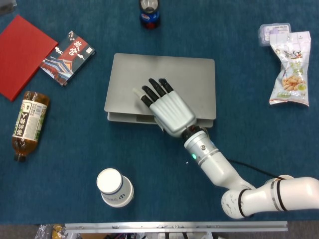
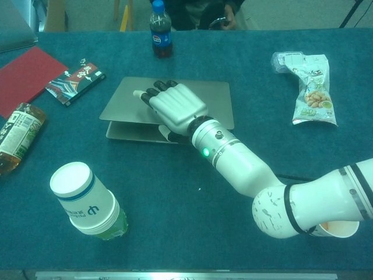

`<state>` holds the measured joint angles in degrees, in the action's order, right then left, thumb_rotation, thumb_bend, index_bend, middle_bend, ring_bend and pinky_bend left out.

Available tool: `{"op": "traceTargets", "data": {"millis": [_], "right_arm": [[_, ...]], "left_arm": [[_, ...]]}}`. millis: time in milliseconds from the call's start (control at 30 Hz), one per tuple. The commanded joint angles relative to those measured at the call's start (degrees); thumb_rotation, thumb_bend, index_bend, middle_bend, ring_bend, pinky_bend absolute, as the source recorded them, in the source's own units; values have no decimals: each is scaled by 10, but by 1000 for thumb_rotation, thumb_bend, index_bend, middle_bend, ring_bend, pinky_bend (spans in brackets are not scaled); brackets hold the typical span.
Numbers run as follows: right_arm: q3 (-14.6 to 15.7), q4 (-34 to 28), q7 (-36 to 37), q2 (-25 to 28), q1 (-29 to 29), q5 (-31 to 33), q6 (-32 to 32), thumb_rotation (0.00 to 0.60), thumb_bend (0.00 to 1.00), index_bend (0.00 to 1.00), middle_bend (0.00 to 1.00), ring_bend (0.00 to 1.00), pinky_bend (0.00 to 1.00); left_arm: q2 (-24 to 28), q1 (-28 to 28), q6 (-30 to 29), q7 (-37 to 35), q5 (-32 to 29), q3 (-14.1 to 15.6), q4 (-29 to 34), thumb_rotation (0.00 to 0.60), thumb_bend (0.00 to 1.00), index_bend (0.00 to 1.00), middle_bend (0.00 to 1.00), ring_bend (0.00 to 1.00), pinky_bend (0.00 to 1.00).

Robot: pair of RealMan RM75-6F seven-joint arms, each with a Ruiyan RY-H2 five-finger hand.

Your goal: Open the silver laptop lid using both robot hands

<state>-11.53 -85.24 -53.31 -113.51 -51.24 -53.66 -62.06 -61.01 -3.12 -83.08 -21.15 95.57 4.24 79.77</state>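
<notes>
1. The right hand lies palm-down on the silver laptop lid, its dark-tipped fingers stretched flat and slightly fanned toward the lid's middle; the thumb hooks under the front edge. The left hand shows in neither view.
2. The silver laptop sits near the middle of the table, its lid raised a little at the front: in the chest view a dark gap shows between the lid and base along the near edge, wider toward the left corner.
3. The white right arm runs from the laptop's front edge toward the near right corner of the table.
4. Bare blue cloth of the table surrounds the laptop on all sides, with the widest open stretch to its right and in front of it.
5. Behind the laptop stands a cola bottle, well apart from the rear edge.
6. Left of the laptop lie a patterned flat box, a red book and a brown tea bottle on its side.
7. In front and left of the laptop stands a white paper cup.
8. Far right of the laptop lies a glossy snack bag with a small clear packet touching its top.
</notes>
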Motion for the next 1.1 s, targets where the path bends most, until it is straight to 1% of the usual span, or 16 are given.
{"op": "traceTargets", "data": {"millis": [33, 167, 367, 867, 1100], "right_arm": [[-2, -1, -1, 1, -1, 1, -2, 600, 440, 87, 149, 10, 117], [-4, -2, -5, 2, -4, 3, -6, 600, 440, 87, 149, 10, 117], [-7, -4, -10, 4, -7, 3, -11, 600, 440, 87, 149, 10, 117], [-15, -14, -18, 15, -14, 2, -27, 600, 440, 87, 149, 10, 117], [-19, -15, -25, 17, -18, 5, -33, 600, 439, 87, 149, 10, 117]], "left_arm": [[0, -16, 14, -8, 18, 8, 1, 579, 417, 344, 386, 265, 135], [0, -35, 28, -15, 39, 17, 3, 584, 417, 344, 367, 265, 135], [-2, -62, 48, 0, 64, 25, 14, 582, 417, 344, 342, 265, 135], [-12, -99, 70, 27, 85, 37, 32, 582, 417, 338, 335, 264, 135], [-13, -125, 91, 41, 101, 43, 46, 581, 416, 300, 300, 261, 135]]}}
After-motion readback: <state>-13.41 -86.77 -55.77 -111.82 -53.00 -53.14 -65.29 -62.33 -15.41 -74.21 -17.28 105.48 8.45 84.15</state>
